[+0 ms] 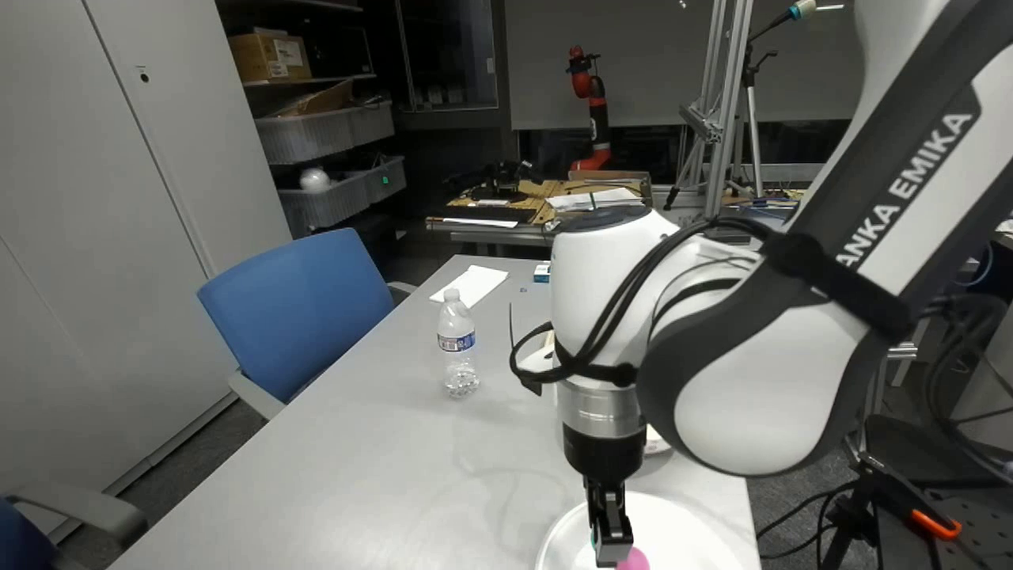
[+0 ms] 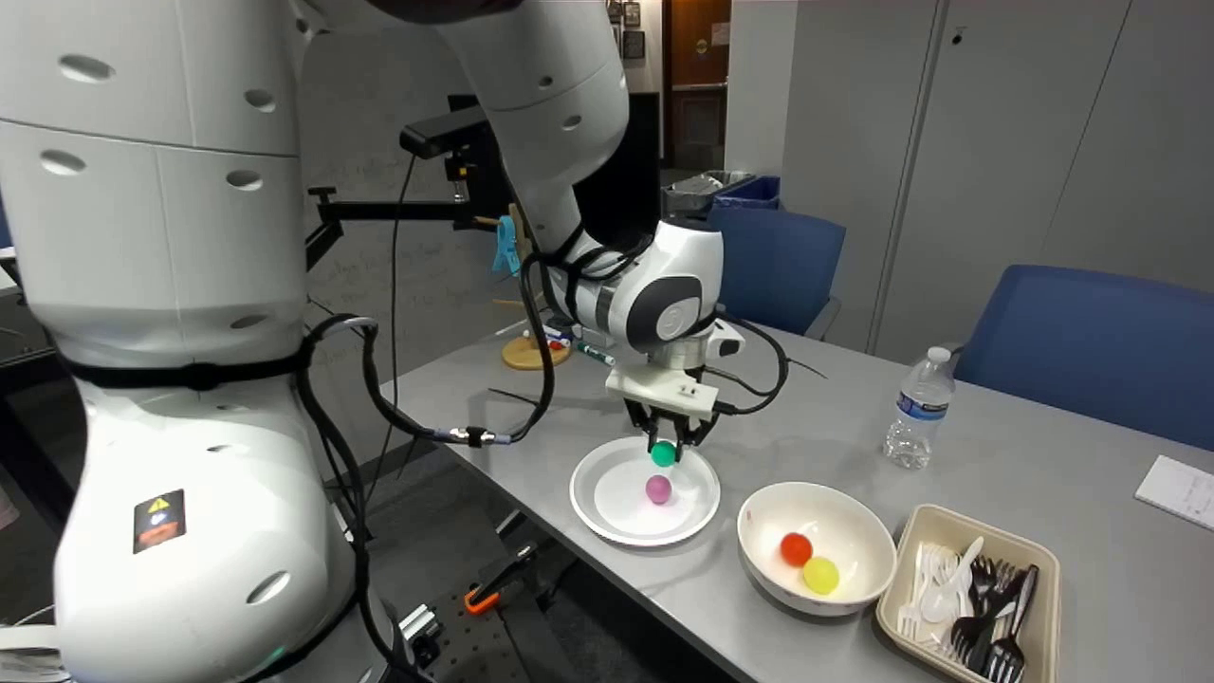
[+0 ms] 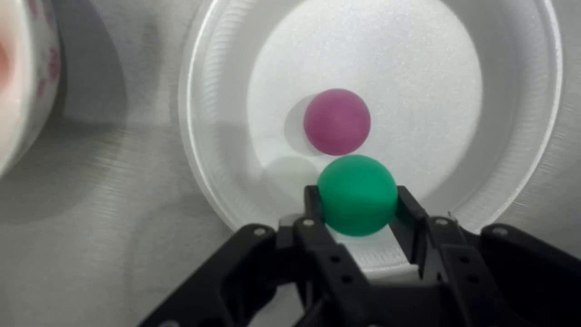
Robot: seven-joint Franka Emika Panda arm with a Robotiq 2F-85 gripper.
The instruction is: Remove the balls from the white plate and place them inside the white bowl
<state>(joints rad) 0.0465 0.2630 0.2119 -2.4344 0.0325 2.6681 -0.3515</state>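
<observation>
My gripper (image 3: 357, 196) is shut on the green ball (image 3: 358, 211), one finger on each side. The ball's shadow lies apart from it, so it is a little above the white plate (image 3: 408, 81). The gripper (image 2: 666, 450) with the green ball (image 2: 663, 455) is over the far part of the plate (image 2: 593, 498). The pink-purple ball (image 2: 658, 489) lies on the plate; it also shows in the wrist view (image 3: 337, 121). The white bowl (image 2: 849, 526) holds a red ball (image 2: 796, 549) and a yellow ball (image 2: 820, 575). The arm mostly hides the bowl in an exterior view (image 1: 655, 443).
A beige tray (image 2: 1041, 607) of plastic cutlery stands beside the bowl. A water bottle (image 2: 918, 408) stands upright behind the bowl. A wooden disc (image 2: 524, 354) and markers lie near the arm. White paper (image 1: 475, 285) lies on the table (image 1: 380, 475). The plate is near a table edge.
</observation>
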